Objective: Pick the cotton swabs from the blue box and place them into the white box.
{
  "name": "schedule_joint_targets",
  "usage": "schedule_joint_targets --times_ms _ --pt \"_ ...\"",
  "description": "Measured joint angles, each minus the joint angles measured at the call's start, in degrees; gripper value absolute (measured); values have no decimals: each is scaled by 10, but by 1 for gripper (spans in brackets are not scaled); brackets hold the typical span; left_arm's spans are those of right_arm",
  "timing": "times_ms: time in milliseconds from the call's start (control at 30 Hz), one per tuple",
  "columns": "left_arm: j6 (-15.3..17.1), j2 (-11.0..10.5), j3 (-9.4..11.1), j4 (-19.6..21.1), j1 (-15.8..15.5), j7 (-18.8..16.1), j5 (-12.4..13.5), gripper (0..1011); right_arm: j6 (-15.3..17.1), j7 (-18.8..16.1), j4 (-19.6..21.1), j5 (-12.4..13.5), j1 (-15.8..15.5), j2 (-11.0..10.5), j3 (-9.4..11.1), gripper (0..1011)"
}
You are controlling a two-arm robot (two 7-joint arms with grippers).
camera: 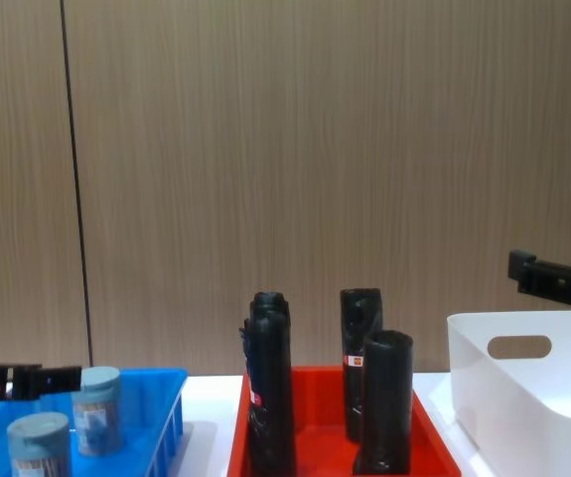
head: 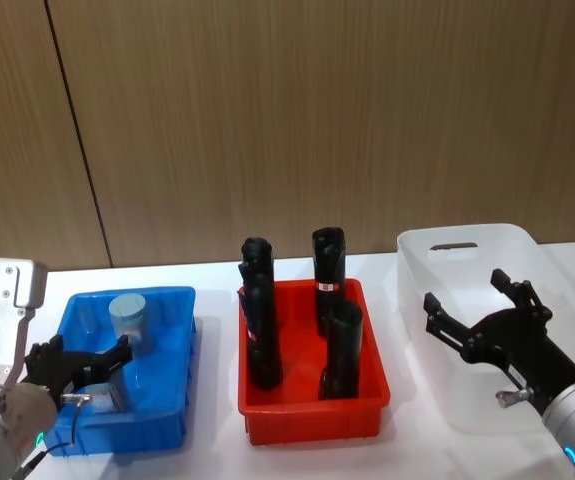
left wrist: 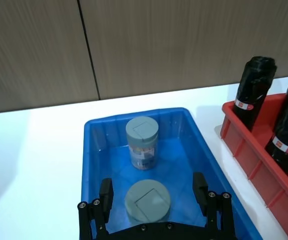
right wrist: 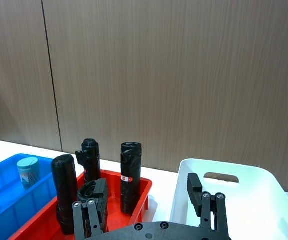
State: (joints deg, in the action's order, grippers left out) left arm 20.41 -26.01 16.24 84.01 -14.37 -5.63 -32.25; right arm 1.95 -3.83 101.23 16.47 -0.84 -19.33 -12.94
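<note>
Left gripper (left wrist: 153, 191) hangs wide open, empty, straddling the nearer cotton swabs (left wrist: 147, 201) jar, its body hidden under a round pale lid, inside the blue box (left wrist: 133, 116) left of the red bin (head: 312, 415); right of that bin, right gripper (head: 467, 290) gapes empty over the smooth white box (head: 417, 270)

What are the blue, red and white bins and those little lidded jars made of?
Bright blue open bin, red bin and white bin: apparently moulded plastic, smooth with a slight sheen; the white one looks faintly milky. Small jars: clear plastic probably, since contents show through; pale blue lids look matte plastic.
</note>
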Motion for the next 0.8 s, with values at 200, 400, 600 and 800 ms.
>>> schedule_joint_targets --times_ms 200,400,600,800 --pt "14 6 -2 -21 -10 -2 -6 1004 0 0 0 0 0 0 0 1002" --pt "26 13 -3 -44 -23 5 -7 1004 0 0 0 0 0 0 0 1002" --pt "36 20 -3 -68 -38 18 -3 1004 0 0 0 0 0 0 0 1002" --pt "46 25 -1 -87 -50 32 4 1004 0 0 0 0 0 0 0 1002"
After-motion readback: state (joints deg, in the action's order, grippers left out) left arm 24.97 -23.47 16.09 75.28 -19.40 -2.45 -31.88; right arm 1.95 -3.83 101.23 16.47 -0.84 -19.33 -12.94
